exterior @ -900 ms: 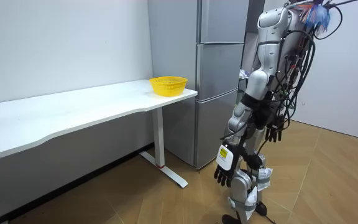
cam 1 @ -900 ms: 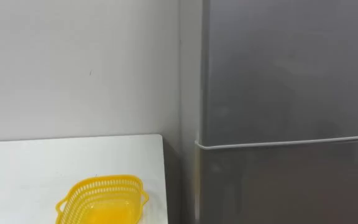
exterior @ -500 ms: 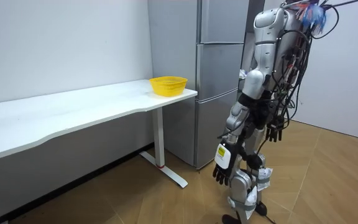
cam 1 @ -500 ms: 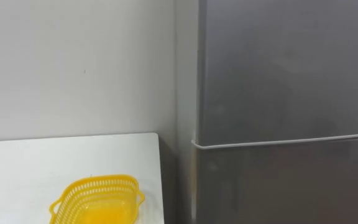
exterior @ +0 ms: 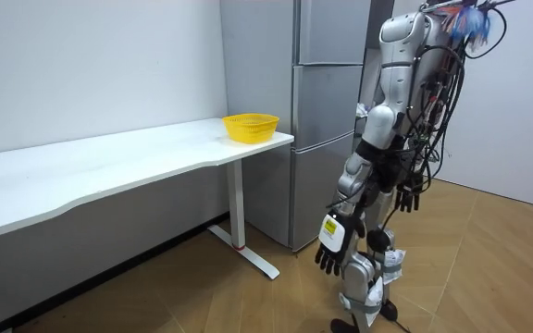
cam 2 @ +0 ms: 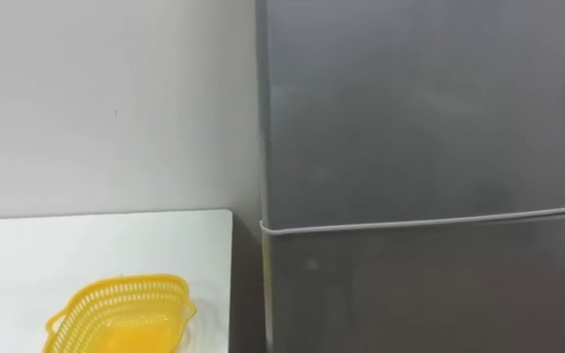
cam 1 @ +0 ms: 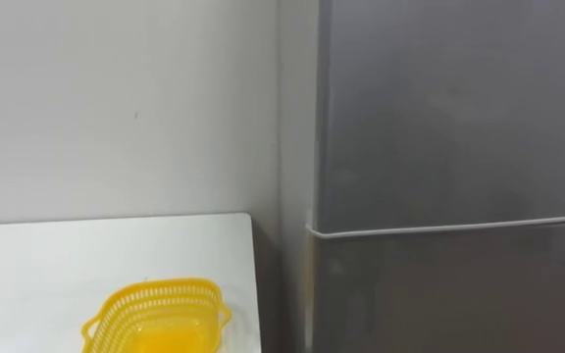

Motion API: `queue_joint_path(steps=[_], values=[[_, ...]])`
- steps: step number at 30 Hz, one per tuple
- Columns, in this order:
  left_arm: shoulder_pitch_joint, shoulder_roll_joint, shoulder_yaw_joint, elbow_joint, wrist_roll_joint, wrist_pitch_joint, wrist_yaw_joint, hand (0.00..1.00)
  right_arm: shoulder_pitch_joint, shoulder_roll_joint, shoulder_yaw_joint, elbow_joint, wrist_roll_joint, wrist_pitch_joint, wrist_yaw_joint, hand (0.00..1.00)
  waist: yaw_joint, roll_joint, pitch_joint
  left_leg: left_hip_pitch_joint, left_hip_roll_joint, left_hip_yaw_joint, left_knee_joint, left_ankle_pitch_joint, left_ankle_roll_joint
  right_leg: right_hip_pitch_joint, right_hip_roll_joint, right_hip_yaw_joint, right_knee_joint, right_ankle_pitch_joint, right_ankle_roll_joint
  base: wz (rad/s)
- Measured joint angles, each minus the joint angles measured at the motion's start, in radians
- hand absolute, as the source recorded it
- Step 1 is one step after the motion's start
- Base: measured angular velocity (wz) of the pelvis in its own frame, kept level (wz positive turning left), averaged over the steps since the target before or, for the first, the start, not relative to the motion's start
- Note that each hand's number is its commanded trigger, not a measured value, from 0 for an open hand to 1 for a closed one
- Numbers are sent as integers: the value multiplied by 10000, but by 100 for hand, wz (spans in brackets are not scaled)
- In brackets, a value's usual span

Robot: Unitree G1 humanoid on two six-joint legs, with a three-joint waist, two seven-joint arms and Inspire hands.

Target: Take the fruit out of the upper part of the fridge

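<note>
I face the tall grey steel fridge (cam 1: 439, 118), its upper door shut (contents hidden); my left hand (exterior: 330, 252) and right hand (exterior: 407, 198) hang loose-fingered at my sides; a yellow perforated plastic basket (cam 1: 155, 312) sits by the white desk's (cam 1: 47, 255) fridge-side edge.

Bare test room, grey fridge (exterior: 327, 120) beside long white desk (exterior: 109, 171), wood floor (exterior: 248, 305), plain walls (exterior: 91, 65)
</note>
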Motion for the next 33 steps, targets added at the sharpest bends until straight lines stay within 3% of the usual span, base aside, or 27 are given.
queue_joint_path(steps=[4,10,14,17,20,26,27,31,33], values=[[56,-25,332,-8,-934,-17,427,0,-6,-7,-27,126,85,29,-15,0,11,-3,-6,-23,-7,-127,32,2,-1,10,-14,-122,-28,11,-15,5],[91,-50,1512,-44,-2814,-21,1490,0,-223,-69,-230,216,65,72,-229,0,45,-29,-12,-134,-28,-131,228,2,-1,-30,-43,-140,-40,2,-24,-1],[68,-90,2549,-836,-5616,-527,2938,0,-257,-69,-599,232,175,-15,-471,0,127,-21,-8,-131,-21,-173,208,3,-1,4,-50,-221,-27,2,-26,6],[-54,-91,3113,-1741,-6652,-1052,4010,0,-246,-71,-729,223,140,-164,-723,0,365,18,-13,-58,-7,-190,91,3,-3,6,-26,-235,11,4,-30,0],[-42,-90,3512,-2646,-6905,-1586,5039,0,-159,-108,-1056,128,147,-383,-834,0,574,43,-23,-18,-14,-182,-12,8,-8,1,-12,-237,34,8,-35,-3],[110,-107,4215,-4455,-7882,-2071,6948,0,82,-136,-1269,-159,141,-682,-1057,0,663,186,-117,-47,-16,-146,2,10,-9,-52,14,-189,-6,30,-43,0],[110,-107,4246,-4671,-7972,-2120,7127,0,118,-136,-1277,-208,143,-687,-1089,0,675,193,-120,-48,-17,-145,1,10,-9,-56,8,-202,-9,30,-43,0],[58,-92,4292,-5999,-8608,-2854,8237,0,173,-133,-1272,-245,129,-897,-1255,0,698,232,-129,-59,-31,-170,11,10,-8,-34,19,-197,-15,31,-37,0],[59,-100,4288,-6765,-8680,-2963,8653,0,226,-121,-1259,-248,130,-1067,-1326,0,713,233,-125,-48,-30,-189,8,9,-7,-38,31,-120,-41,29,-34,0]])
